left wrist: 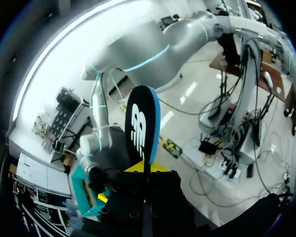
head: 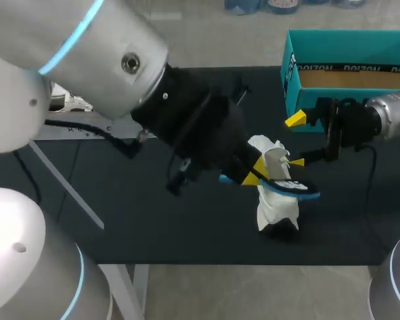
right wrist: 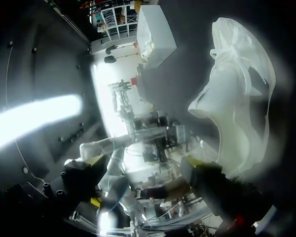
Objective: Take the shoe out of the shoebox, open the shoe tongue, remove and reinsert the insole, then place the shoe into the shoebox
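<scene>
Closest, the smooth grey left arm point(head: 87, 60) is seen, half hiding the left gripper point(head: 257, 172), which is clamped on a flat oval insole point(head: 295, 187), black with a blue edge, over the soft white shoe point(head: 277, 208) on the dark table point(head: 153, 227); the right gripper point(head: 296, 141) is spread open near the teal cardboard shoebox point(head: 347, 40).

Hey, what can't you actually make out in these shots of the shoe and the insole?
- Middle of the shoe: head view, covered by the insole and the left hand.
- Insole's gripped end: left wrist view, hidden behind the hand's black body.
- Whether the right hand touches the shoe: head view, too small to tell.
</scene>
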Controlling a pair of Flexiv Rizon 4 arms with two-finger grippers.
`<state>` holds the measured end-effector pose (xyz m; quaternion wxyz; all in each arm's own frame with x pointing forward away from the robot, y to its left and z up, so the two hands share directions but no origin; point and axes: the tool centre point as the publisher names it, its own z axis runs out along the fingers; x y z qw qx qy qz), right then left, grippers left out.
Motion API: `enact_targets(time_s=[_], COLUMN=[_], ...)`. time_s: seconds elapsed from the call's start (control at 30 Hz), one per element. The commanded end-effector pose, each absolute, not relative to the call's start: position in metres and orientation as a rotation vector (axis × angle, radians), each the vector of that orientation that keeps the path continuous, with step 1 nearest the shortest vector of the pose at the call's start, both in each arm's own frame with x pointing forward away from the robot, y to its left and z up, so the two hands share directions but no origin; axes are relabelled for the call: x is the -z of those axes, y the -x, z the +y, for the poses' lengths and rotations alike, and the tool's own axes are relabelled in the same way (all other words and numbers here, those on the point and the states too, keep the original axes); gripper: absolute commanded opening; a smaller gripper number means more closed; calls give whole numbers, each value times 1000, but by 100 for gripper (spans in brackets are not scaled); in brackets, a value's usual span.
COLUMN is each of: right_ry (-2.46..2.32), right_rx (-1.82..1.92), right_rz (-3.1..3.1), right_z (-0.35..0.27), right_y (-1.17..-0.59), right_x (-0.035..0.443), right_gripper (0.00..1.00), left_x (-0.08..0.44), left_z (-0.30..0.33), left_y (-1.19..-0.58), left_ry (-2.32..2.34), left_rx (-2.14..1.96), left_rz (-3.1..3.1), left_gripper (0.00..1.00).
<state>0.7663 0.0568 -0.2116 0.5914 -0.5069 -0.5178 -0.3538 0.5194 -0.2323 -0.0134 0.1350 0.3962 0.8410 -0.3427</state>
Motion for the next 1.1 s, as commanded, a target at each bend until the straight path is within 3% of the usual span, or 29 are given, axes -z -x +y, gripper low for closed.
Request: enact_targets(time_s=[0.03,0.6,1.1], right_ry=[1181,1181,1181], right_rx=[823,823,823], right_rz=[-1205,-1205,-1205], right_z=[58,58,58], right_y=[-766,-766,-766], right_x=[212,212,212], right_gripper=[100,100,100], left_x=[24,123,139], left_z=[-200,-168,-188], left_y=[-499,-551,-605], left_ry=[-1158,-1164,-1323], left_rx=[716,1020,953], left_rz=[2163,2056,1853], left_gripper=[0,0,0])
